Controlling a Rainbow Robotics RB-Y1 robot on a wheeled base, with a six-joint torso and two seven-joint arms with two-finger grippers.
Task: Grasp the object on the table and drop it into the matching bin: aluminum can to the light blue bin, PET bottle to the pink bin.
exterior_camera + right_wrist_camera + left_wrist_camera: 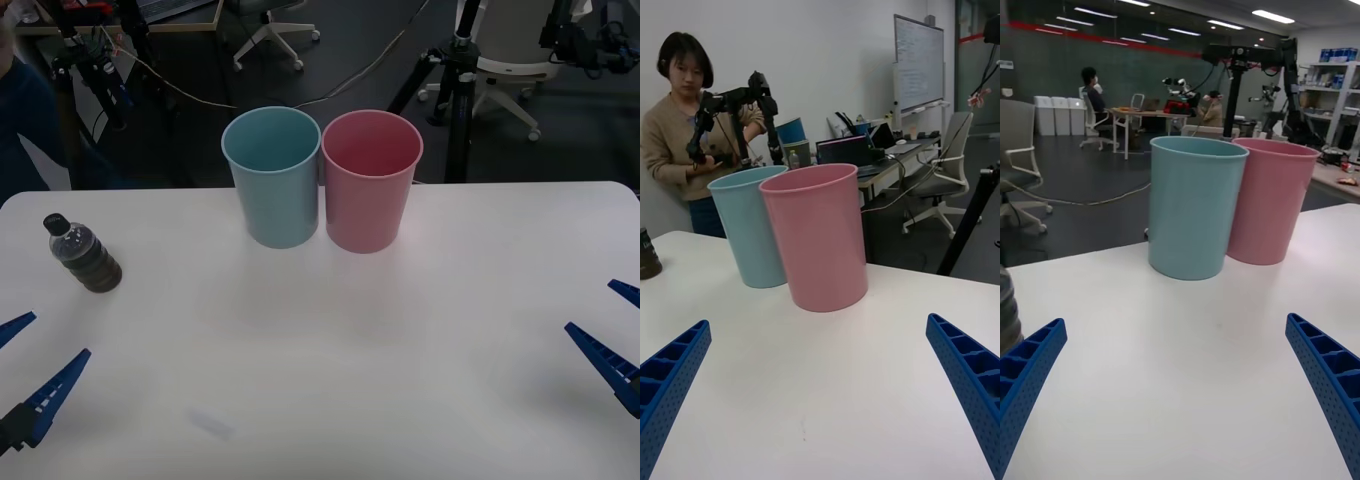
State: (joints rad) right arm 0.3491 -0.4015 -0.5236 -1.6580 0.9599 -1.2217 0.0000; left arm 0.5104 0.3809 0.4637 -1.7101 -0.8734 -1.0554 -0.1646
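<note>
I am looking down at a wide white counter (450, 400) with rounded corners. A small PET bottle (84, 255) stands upright near the counter's left edge, its black cap pointing up and its dark brownish lower half on the counter.

My left end effector (25, 372) hovers at the near left corner of the counter. Its two blue ribbed fingers (55, 392) are spread wide apart and hold nothing. The bottle stands ahead of this end effector and slightly inboard, near but clearly apart from the fingertips, not between them. From the left wrist camera, a sliver of the bottle (1007, 311) shows at the picture's edge, just beyond one finger (1026, 375).

My right end effector (622, 335) hovers at the near right edge of the counter, fingers also spread wide and empty. It is well apart from the bottle, which stands across the whole width of the counter from it.

At the far middle of the counter two tall round bins stand upright, side by side and touching or almost touching. The light blue bin (274, 180) is on the left, the pink bin (370, 183) on the right. The bottle stands well to the left of the light blue bin and nearer to me.
</note>
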